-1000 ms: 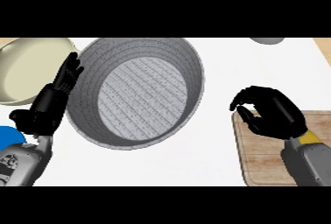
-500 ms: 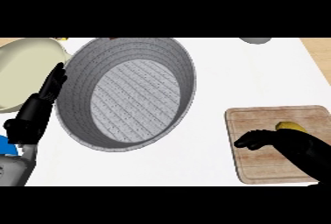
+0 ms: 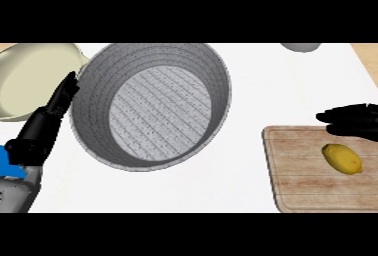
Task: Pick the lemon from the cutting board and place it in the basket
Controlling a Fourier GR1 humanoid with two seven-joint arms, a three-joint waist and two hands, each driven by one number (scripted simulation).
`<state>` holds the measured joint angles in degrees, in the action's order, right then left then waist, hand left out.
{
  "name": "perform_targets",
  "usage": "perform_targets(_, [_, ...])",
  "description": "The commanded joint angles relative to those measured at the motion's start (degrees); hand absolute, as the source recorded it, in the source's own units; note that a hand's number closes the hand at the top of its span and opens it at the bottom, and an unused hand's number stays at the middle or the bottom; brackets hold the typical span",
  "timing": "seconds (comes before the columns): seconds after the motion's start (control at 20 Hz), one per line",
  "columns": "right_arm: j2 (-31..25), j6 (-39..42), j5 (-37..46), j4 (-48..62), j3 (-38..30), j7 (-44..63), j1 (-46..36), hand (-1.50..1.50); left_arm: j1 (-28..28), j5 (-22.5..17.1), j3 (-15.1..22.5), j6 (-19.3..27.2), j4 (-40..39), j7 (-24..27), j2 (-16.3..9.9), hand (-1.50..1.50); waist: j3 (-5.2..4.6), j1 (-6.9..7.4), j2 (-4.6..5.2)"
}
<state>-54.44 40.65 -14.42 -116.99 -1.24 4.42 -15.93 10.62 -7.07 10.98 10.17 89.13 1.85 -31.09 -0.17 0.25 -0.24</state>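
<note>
Head view: lemon point(image 3: 342, 158) sat on cutting board point(image 3: 306, 175), just below right hand point(image 3: 353, 120), not touching. Rt fingers straight, holding nothing. Left hand point(image 3: 49, 120) flat w/ straight fingers, resting vs outer wall of basket point(image 3: 96, 90), lemon well apart to its right. Judged small, light, stiff, waxy-slick, apt to roll; best pinched across its short middle, not at the tips.

A kitchen, by all signs: white counter point(image 3: 251, 95) set with a wooden cutting board point(image 3: 310, 185) at 4 o'clock, a lemon point(image 3: 342, 158) on it, a grey basket point(image 3: 151, 105) at centre, a cream bowl point(image 3: 29, 75) at 10 o'clock.
</note>
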Motion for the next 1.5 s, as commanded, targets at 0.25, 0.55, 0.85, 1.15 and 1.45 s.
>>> perform_targets(0.25, [-14.87,22.68,8.0,5.41,1.47,-7.5,-8.67,-1.5,1.39,-1.32,-1.79,-3.59,-2.75,2.7,0.1,0.0,0.13,1.11,0.68])
perform_targets(0.55, [-12.3,22.29,21.79,9.51,8.02,-14.42,-10.64,-1.5,0.78,1.07,-0.86,-2.0,-0.53,0.01,2.08,0.0,0.24,1.32,0.56])
perform_targets(0.85, [-13.52,17.65,33.07,18.1,13.13,-25.95,-11.71,-1.5,4.85,1.97,-1.69,-2.7,-2.74,-1.08,3.11,0.0,0.28,1.24,0.81])
perform_targets(1.15, [-11.48,8.79,43.5,19.95,22.21,-30.62,-9.62,-1.5,3.35,3.29,-2.65,-2.93,-3.31,0.04,3.61,0.0,0.25,1.11,0.67])
perform_targets(1.45, [-8.41,3.84,51.76,24.83,29.4,-31.26,-10.27,-1.5,0.1,3.94,-2.75,-3.85,-2.93,2.72,5.21,0.0,0.17,1.1,0.52])
